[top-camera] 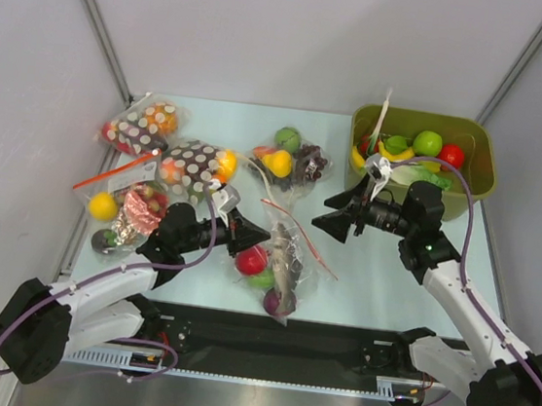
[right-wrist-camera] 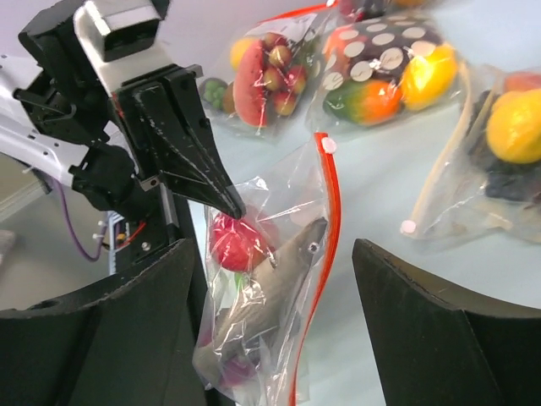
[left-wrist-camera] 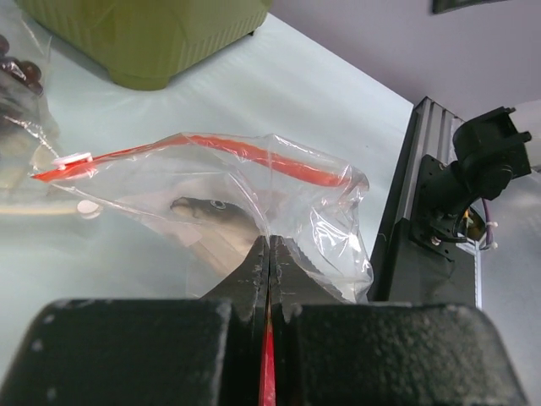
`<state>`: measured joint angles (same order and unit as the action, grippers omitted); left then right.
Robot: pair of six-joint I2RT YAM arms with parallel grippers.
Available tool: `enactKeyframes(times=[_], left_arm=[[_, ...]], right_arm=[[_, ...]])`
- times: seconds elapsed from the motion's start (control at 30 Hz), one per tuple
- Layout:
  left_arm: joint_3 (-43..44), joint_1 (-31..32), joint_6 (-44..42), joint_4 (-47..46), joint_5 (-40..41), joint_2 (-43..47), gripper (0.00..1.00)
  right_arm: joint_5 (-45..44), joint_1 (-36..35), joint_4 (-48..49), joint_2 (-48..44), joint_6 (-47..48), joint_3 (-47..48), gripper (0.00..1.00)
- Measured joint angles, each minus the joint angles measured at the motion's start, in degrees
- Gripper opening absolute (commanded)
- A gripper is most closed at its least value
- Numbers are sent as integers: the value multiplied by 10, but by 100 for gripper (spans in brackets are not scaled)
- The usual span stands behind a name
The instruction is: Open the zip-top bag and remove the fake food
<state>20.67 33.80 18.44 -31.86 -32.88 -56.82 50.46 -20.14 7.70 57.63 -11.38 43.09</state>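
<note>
Pale blue-green tabletop boxed in by grey walls, pretty crowded with bagged toy food. Looking at the zip-top bag lying near the front edge, roughly in the middle, between the two arms. Got the left gripper pinched fully shut on the bag's plastic, on the side next to the red ball. From the left wrist view, fingers pressed flat together with crinkly film bunched at the tips. Got the right gripper spread wide and holding nothing, parked just off the red zip strip and aimed at the bag, not touching it as far as can be told.

Progress-wise: hardly started, honestly. Can count all the fake food inside the plastic: red ball, green piece, purple piece, grey fish. Nothing out on the tabletop yet. Can't really tell whether the zip has been cracked at all. Reads as one unbroken red line from the right wrist view, so guessing shut or nearly so.

Left to do, by my reckoning: grab the strip side with the right, pull the mouth apart against the left's hold, then fish out the four pieces one by one. Probably headed for the green bin at the back right, already loaded with other toy fruit, but just a guess. Would ignore the dotted bags.
</note>
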Motion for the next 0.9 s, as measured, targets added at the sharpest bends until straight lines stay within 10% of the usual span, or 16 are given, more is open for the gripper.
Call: enactKeyframes(times=[0.7, 0.9], left_arm=[[-4, 52, -24, 26, 3, 52, 0], [-4, 57, -32, 32, 12, 53, 1]], right_arm=[[100, -33, 178, 243, -117, 5, 78], [129, -62, 224, 271, -154, 9, 57]])
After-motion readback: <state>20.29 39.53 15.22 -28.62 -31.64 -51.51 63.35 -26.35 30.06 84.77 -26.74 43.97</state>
